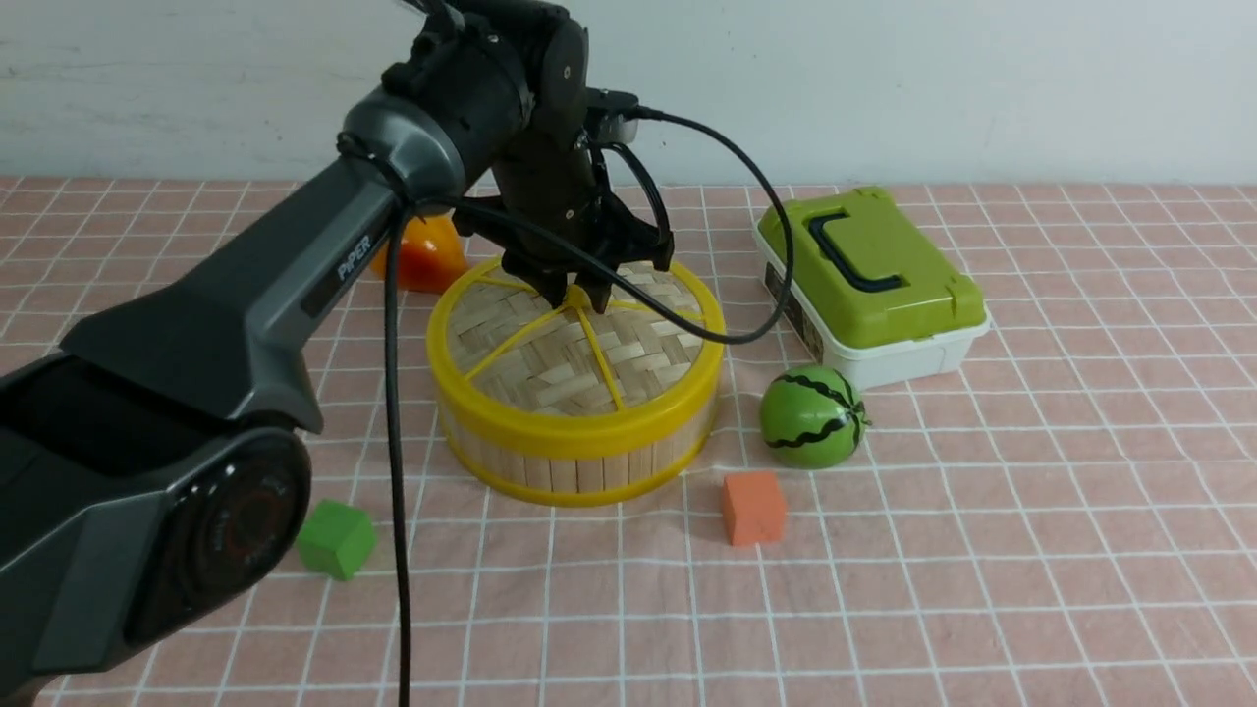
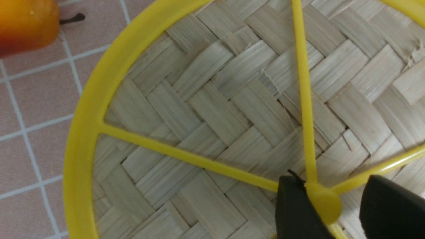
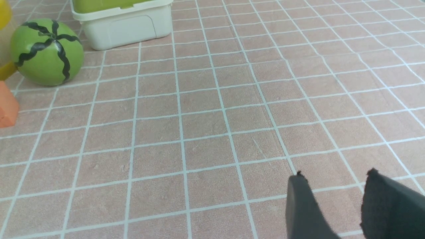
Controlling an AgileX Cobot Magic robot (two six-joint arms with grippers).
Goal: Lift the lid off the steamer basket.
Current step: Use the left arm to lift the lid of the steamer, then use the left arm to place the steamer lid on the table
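The lid [image 1: 560, 353], a woven bamboo disc with yellow rim and spokes, sits on the steamer basket [image 1: 579, 471], a round tub of pale slats, at the table's middle. My left gripper [image 1: 574, 290] points down onto the lid's centre. In the left wrist view the lid [image 2: 215, 109] fills the frame and the left gripper [image 2: 335, 186] is open, its jaws either side of the yellow knob [image 2: 323, 200]; one finger touches the knob and a gap shows before the other. My right gripper [image 3: 336, 176] is open and empty over bare tablecloth; it is out of the front view.
A white box with a green top [image 1: 869, 285] stands right of the basket. A green watermelon toy [image 1: 813, 416] and an orange cube [image 1: 753, 507] lie in front of it. A green cube [image 1: 337, 538] lies front left. An orange-yellow fruit [image 1: 427, 257] sits behind the basket.
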